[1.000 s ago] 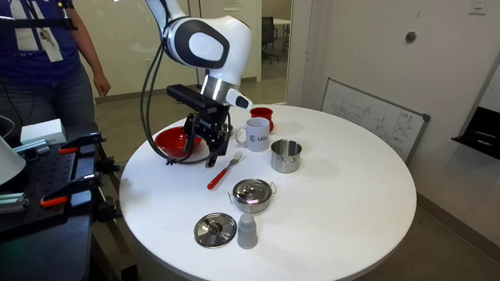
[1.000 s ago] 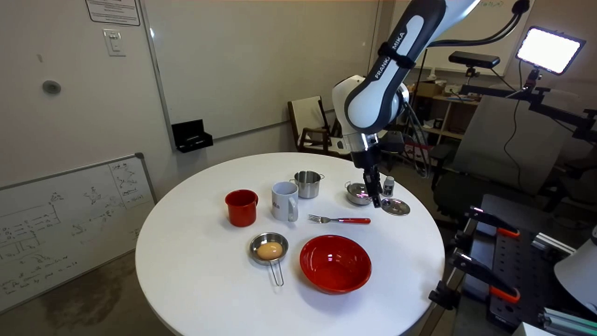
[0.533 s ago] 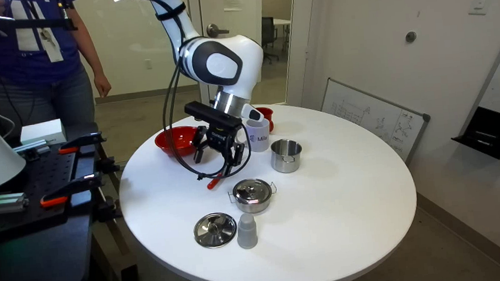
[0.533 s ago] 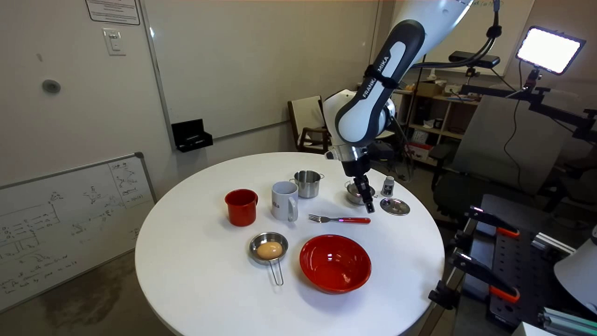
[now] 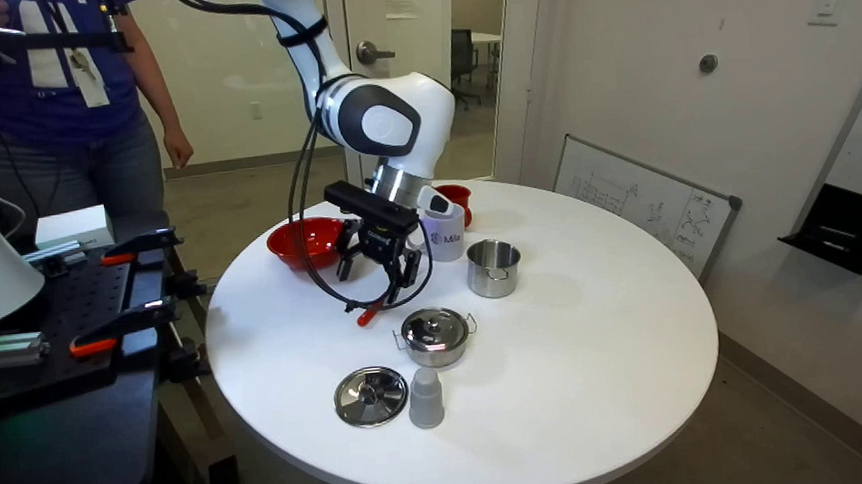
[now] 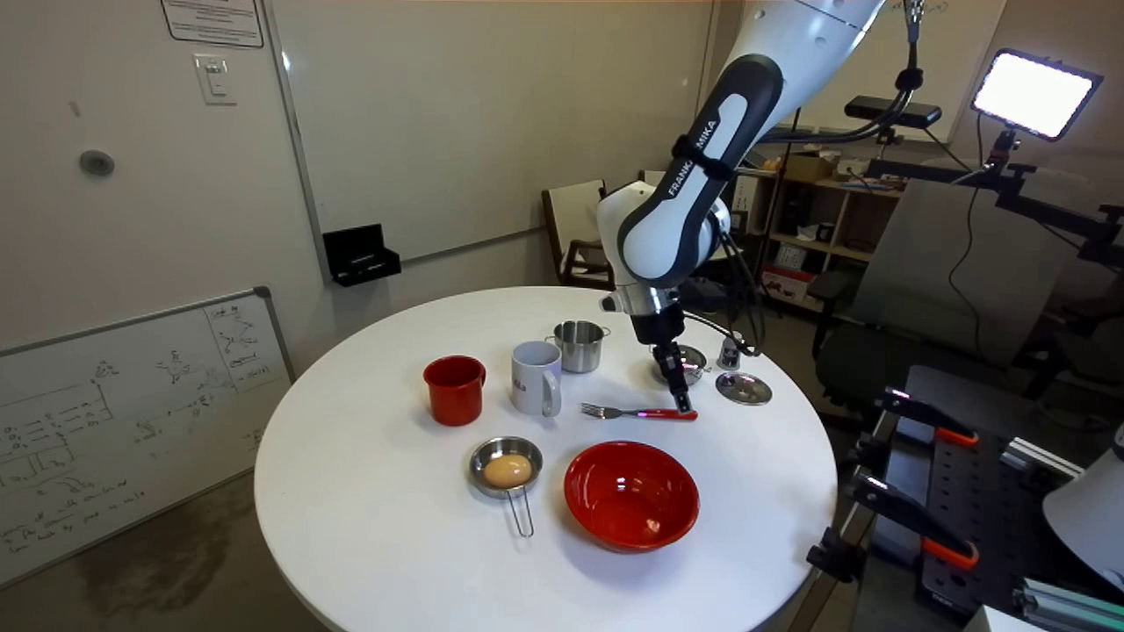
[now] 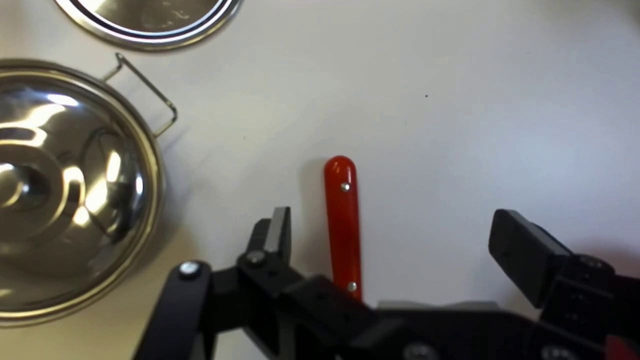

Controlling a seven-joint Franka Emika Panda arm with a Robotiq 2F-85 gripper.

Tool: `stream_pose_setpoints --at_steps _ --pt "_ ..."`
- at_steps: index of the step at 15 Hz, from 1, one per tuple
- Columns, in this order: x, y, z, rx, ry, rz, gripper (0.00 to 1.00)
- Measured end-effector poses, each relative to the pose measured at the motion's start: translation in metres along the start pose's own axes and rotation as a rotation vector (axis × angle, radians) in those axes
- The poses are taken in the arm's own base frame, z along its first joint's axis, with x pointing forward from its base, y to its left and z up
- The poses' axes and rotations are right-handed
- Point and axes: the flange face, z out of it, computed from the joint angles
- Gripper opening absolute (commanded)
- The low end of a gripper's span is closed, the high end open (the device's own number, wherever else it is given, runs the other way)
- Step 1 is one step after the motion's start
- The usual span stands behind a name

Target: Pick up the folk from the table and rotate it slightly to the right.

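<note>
The claw (image 7: pixel 392 217) gapes wide over the red-handled fork (image 7: pixel 343 220), which lies on the table (image 7: pixel 430 145) within its span, nearer the finger (image 7: pixel 275 232) towards the lidded pot (image 7: pixel 75 195); centre first by easing that way, lower only if height remains (hard to judge here), then close squarely

In the wrist view the gripper (image 7: pixel 392 220) is holding its fingers well apart and partly hiding the fork (image 7: pixel 345 225), whose red handle is showing between them against the white table (image 7: pixel 425 150), nearer the finger by the lidded pot (image 7: pixel 75 195), while a metal lid (image 7: pixel 150 25) is lying at the top.
</note>
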Motion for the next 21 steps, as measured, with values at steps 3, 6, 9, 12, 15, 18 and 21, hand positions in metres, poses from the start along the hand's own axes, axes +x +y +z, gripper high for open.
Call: stream_pose_setpoints --at_steps 3,6,9,12,15,18,21 --pt "0.006 -0.001 0.002 0.013 0.01 0.003 1.0" --pt "0.011 -0.001 0.003 0.022 0.021 0.007 1.0" --pt "0.014 0.0 0.006 0.033 0.027 0.016 1.0" --pt "0.016 0.002 0.013 0.047 0.027 0.044 1.0" --pt "0.02 0.005 0.022 0.058 0.024 0.065 0.99" --pt "0.024 0.008 0.025 0.059 0.024 0.086 0.7" --pt "0.027 0.012 0.023 0.054 0.031 0.107 0.47"
